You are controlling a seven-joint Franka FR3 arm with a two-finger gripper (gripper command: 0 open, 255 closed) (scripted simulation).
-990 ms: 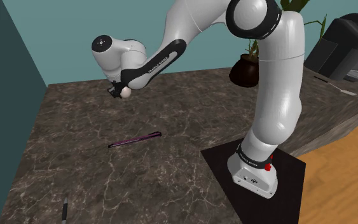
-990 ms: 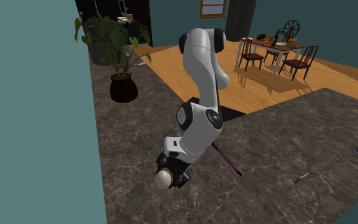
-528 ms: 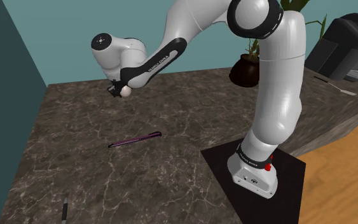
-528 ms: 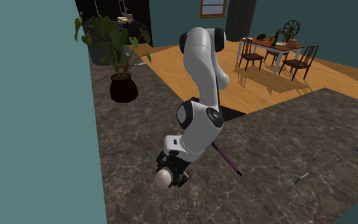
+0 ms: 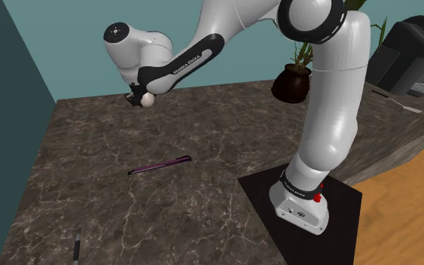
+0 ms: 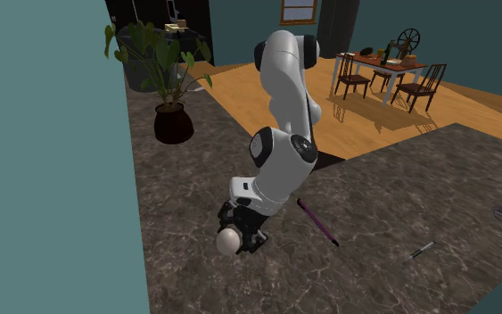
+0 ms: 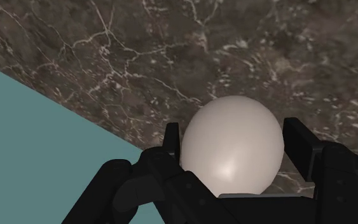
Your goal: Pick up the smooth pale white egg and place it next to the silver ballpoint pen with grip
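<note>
We see the jaws clenched on the pale egg [image 7: 233, 143], holding it above the dark marbled tabletop [image 5: 202, 128] near the teal wall [image 5: 74, 45]. In the shoulder view the egg is at 11 o'clock from the purple pen [image 5: 160, 165]; the silver pen [image 5: 76, 248] lies well apart, at 7 o'clock.
</note>
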